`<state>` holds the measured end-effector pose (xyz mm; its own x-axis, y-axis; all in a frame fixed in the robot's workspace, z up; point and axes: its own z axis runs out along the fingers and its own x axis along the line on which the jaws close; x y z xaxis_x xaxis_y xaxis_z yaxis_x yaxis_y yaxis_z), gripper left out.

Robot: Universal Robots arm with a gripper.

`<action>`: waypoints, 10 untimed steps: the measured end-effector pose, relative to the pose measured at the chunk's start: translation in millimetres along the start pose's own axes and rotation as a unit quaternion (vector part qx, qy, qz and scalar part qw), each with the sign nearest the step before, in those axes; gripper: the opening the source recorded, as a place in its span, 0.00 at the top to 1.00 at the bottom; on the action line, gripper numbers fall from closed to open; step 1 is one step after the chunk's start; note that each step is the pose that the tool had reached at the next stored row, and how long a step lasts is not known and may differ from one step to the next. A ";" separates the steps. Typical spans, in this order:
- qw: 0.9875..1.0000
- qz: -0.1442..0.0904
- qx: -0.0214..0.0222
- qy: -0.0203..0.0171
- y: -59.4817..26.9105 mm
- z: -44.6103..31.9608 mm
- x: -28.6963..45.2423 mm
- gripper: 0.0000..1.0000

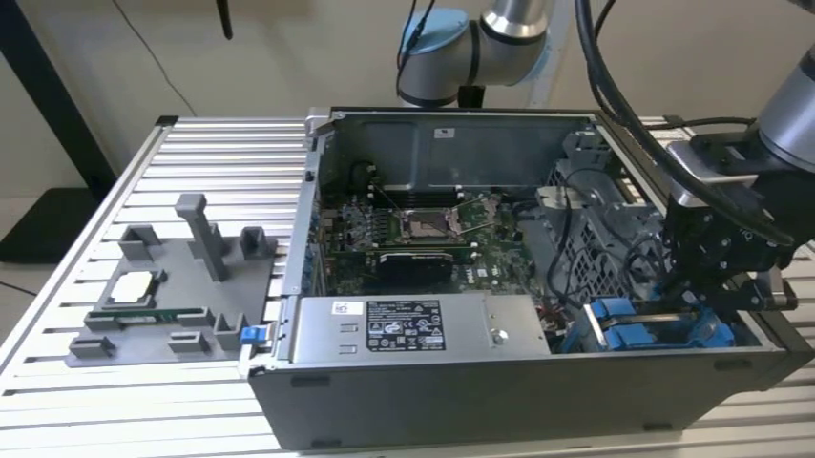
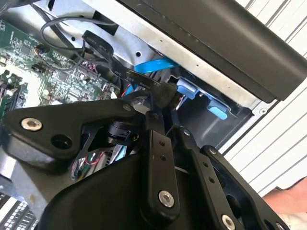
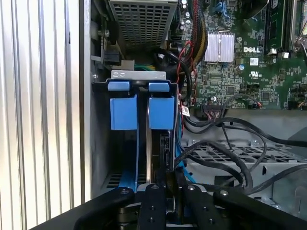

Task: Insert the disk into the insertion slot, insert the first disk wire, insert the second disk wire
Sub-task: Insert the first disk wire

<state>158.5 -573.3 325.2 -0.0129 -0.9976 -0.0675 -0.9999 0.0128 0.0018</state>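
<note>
My gripper (image 1: 713,286) reaches down into the open computer case at the exterior view's right, over the insertion slot (image 1: 637,334) with its blue plastic tabs. In the first wrist view the disk (image 3: 156,148) stands on edge inside the slot (image 3: 98,143), between two blue caddy tabs (image 3: 123,112). The gripper (image 2: 165,112) is shut on the black connector of a disk wire (image 2: 165,93), whose flat black cable runs back toward the motherboard. In the first wrist view the connector sits at the disk's end, just beyond the gripper (image 3: 168,184). A blue cable (image 2: 153,64) lies behind it.
A grey labelled power-supply box (image 1: 407,329) fills the case's near side. The motherboard (image 1: 421,229) lies in the middle. Loose black cables (image 3: 225,143) cross beside the slot. A grey fixture tray (image 1: 166,296) with upright posts stands on the slatted table at the exterior view's left.
</note>
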 end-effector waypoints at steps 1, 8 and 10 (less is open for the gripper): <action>1.000 0.000 0.000 0.000 0.0 0.4 0.0 1.00; 1.000 0.000 0.000 0.000 0.0 -24.0 -1.5 0.00; 1.000 0.000 0.000 0.000 0.0 -33.4 -2.2 0.00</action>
<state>158.5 -573.3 358.6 -0.0128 -0.9976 -0.0677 -0.9999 0.0127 0.0015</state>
